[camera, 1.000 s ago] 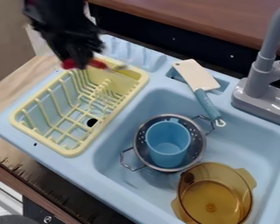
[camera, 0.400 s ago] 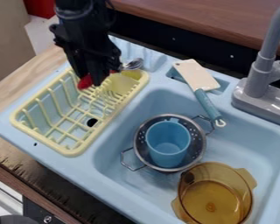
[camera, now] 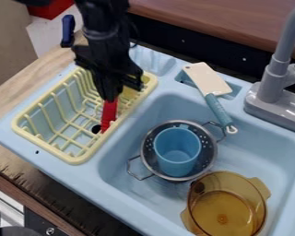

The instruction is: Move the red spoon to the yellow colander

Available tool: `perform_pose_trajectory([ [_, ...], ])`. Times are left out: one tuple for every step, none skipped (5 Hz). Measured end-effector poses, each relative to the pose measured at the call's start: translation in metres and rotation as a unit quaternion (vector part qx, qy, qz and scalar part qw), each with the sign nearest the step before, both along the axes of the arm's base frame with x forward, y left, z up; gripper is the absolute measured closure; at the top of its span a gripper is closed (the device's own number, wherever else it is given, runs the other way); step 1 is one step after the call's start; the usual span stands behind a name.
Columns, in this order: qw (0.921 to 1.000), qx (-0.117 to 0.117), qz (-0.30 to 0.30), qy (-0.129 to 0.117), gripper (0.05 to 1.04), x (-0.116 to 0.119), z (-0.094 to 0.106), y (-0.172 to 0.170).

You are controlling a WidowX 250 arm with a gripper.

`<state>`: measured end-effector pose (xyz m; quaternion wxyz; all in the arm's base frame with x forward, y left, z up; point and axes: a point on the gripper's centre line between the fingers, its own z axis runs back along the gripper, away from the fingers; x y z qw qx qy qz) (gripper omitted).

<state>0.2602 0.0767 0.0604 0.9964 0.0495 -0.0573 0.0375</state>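
Red spoon (camera: 109, 116) is at upper left of the frame, its handle slanting down from the claw (camera: 110, 97) over the R side of the yellow dish rack (camera: 75, 160), which isn't the "colander". Bowl end is hidden from me behind the claw.

Handling, my est.: light, prob. stiff plastic handle, not fragile, maybe a bit slick, so it could pivot if pinched off-centre. Best grip pt. is mid-handle, approx. at the balance pt., pads flat on the broad faces. An end grip would let the bowl swing & snag the rack's prongs.

Claw: I read it as closed on the spoon, fingers near together w/ only the handle's thickness btwn them, red starting right at the tips. Can't tell if the lower handle end touches the rack's bars or hangs just above.

Task isn't nearly done, IMO: spoon's not over the target yet, so I'd move it over the metal colander, ease down a touch, check it's inside the rim, then open up slowly. Main risk: handle tipping over the rim into the sink (camera: 128, 184) when I let go, as the metal colander (camera: 208, 156) has the blue cup (camera: 176, 154) in it.
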Motion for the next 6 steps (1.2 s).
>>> perform_pose_trajectory([
  [1.0000,0.006,-0.001,0.007,1.019,0.000,-0.004,0.002],
  [0.9999,-0.002,0.000,0.010,0.885,0.003,0.002,0.000],
  [0.9998,-0.008,-0.005,0.016,0.650,0.002,0.002,0.001],
  [0.9999,-0.014,-0.006,0.000,0.356,0.003,0.011,0.001],
  [0.9999,0.003,-0.011,-0.012,0.111,0.008,0.019,-0.001],
  [0.9999,0.005,-0.011,-0.011,0.086,0.008,0.020,-0.003],
])
